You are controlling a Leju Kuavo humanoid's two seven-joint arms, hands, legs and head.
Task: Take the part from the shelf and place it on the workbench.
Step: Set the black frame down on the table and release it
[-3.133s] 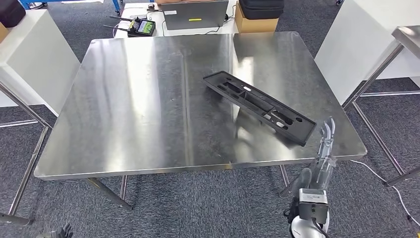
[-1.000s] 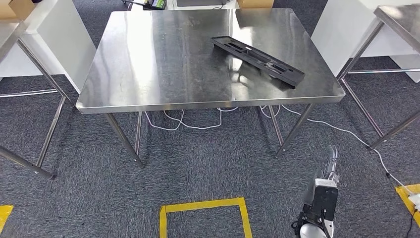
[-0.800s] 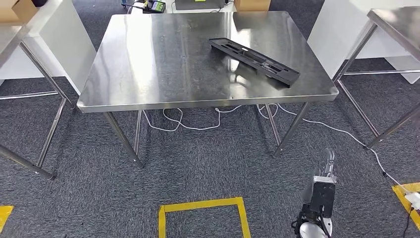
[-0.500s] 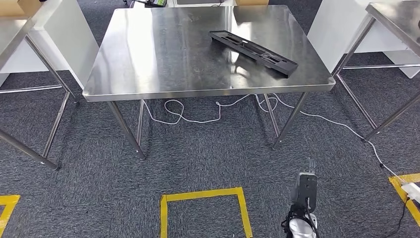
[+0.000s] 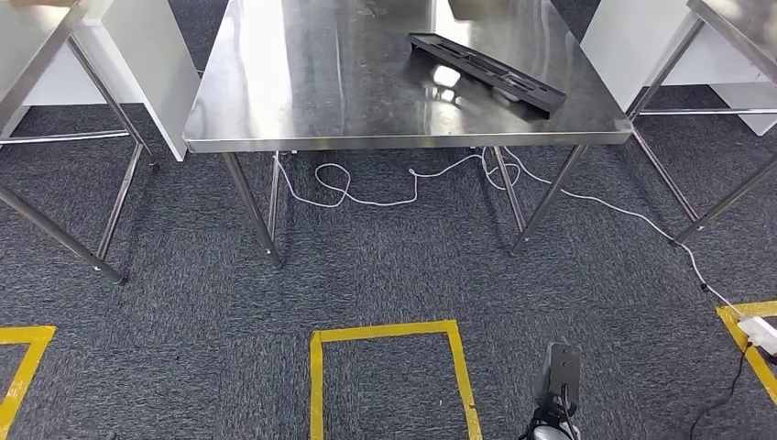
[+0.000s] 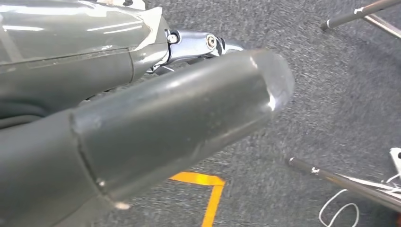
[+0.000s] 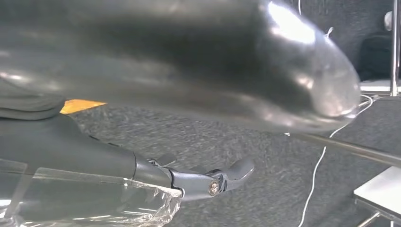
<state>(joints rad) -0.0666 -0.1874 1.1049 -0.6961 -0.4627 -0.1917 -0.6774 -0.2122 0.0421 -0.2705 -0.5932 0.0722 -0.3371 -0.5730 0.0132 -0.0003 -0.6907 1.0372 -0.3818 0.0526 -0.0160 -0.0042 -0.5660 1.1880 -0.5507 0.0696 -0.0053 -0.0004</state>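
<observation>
On the steel workbench (image 5: 366, 101), near its right front corner, the long black part (image 5: 486, 71) lies flat and slantwise. Grey carpet (image 5: 385, 284) carries yellow tape (image 5: 385, 332) and a white cable (image 5: 385, 188) under the bench. More steel tables (image 5: 724, 23) stand at either side. The right hand (image 7: 156, 94) and the left hand (image 6: 142, 127) hang over the carpet, each empty with fingers extended.

Head view high, downward; wrist views close (shared carpet (image 5: 385, 275)).
</observation>
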